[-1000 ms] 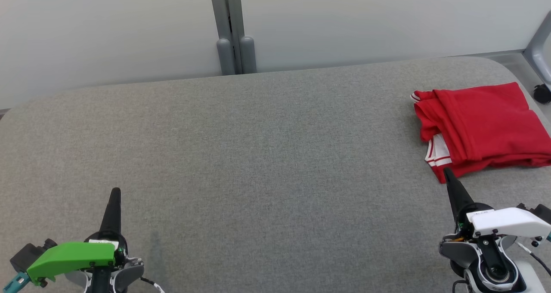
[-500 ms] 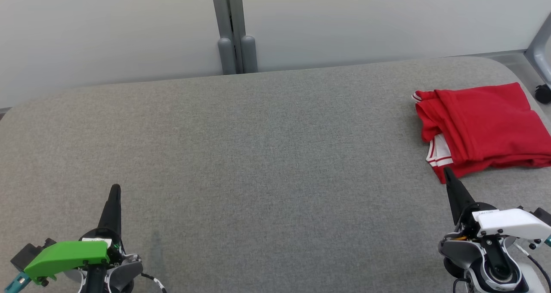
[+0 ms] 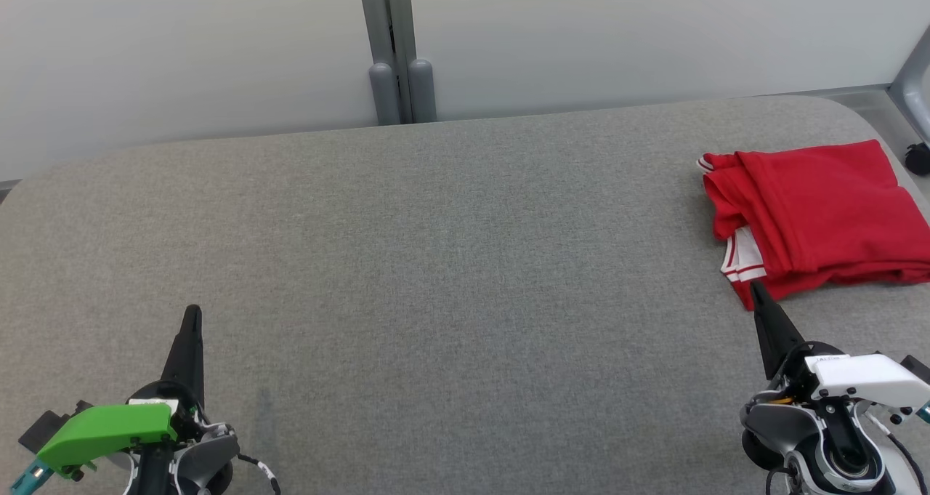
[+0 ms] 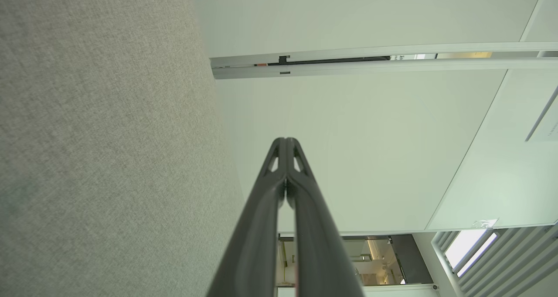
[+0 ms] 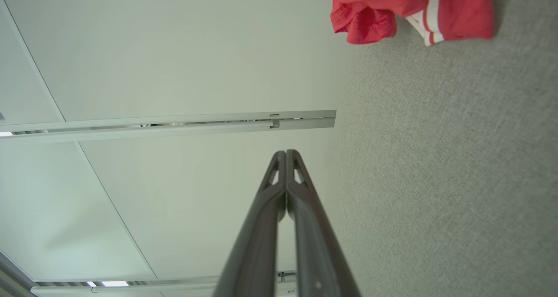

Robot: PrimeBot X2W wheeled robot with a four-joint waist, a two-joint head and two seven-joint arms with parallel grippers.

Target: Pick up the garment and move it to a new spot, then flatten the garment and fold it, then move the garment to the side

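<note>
1. Head view: a folded red garment (image 3: 821,215) lies on the grey fabric table (image 3: 450,262), far over on the robot's right and towards the back edge.
2. Its long axis runs roughly left to right across the table, with the right end a little farther from the robot. That end is cut off by the picture's edge.
3. The left end points towards the middle of the table. It shows bunched folds and white-striped trim (image 3: 737,259) peeking out at the near-left corner.
4. The top layer lies fairly flat, and a thicker stack of layers shows along the near edge.
5. The right gripper (image 3: 755,288) sits at the lower right with its two dark fingers pressed together, holding nothing. Its tip points up and slightly left, and it lines up with the garment's near-left corner.
6. Right wrist view: the striped corner of the garment sits at the top, well apart from the closed fingertips, with bare table between them.
7. The left gripper (image 3: 192,312) sits at the lower left, far from the garment. Its fingers are also together and empty, pointing towards the pale wall panel (image 3: 182,51).
8. Left wrist view: the fingers meet along their length, with the table on one side and the wall ahead.
</note>
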